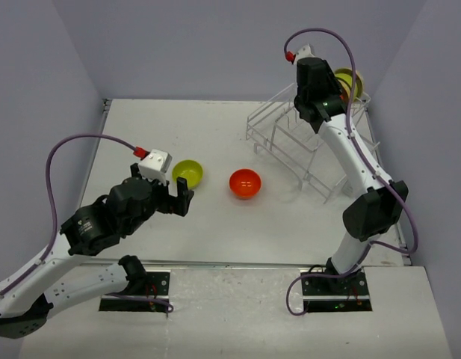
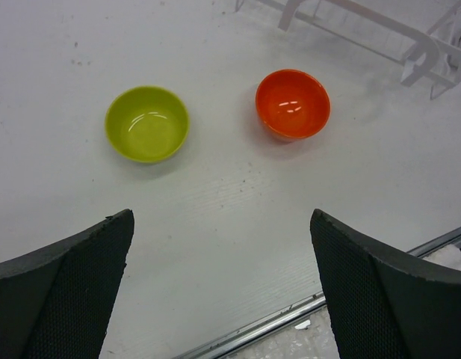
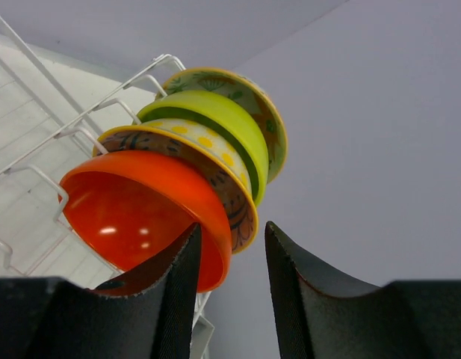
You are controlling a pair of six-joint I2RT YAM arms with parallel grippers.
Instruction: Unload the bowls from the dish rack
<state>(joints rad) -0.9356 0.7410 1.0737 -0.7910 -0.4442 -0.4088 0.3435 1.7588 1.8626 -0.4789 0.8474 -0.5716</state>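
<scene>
The white wire dish rack (image 1: 290, 142) stands at the back right. Several bowls stand on edge in its far end (image 1: 350, 81). In the right wrist view they are an orange-red bowl (image 3: 133, 217) nearest, a cream flower-pattern bowl (image 3: 215, 161), a yellow-green bowl (image 3: 215, 120) and another patterned bowl (image 3: 249, 97). My right gripper (image 3: 232, 226) is closing and straddles the orange-red bowl's rim, one finger inside it. A yellow-green bowl (image 1: 187, 173) and an orange-red bowl (image 1: 244, 182) sit upright on the table. My left gripper (image 1: 181, 200) is open and empty, near the yellow-green bowl (image 2: 146, 123).
The rack's wire prongs (image 3: 73, 134) run to the left of the stacked bowls. Grey walls close in the back and both sides. A metal strip (image 2: 290, 314) marks the table's near edge. The table's orange-red bowl (image 2: 292, 103) lies near the rack's foot (image 2: 417, 63).
</scene>
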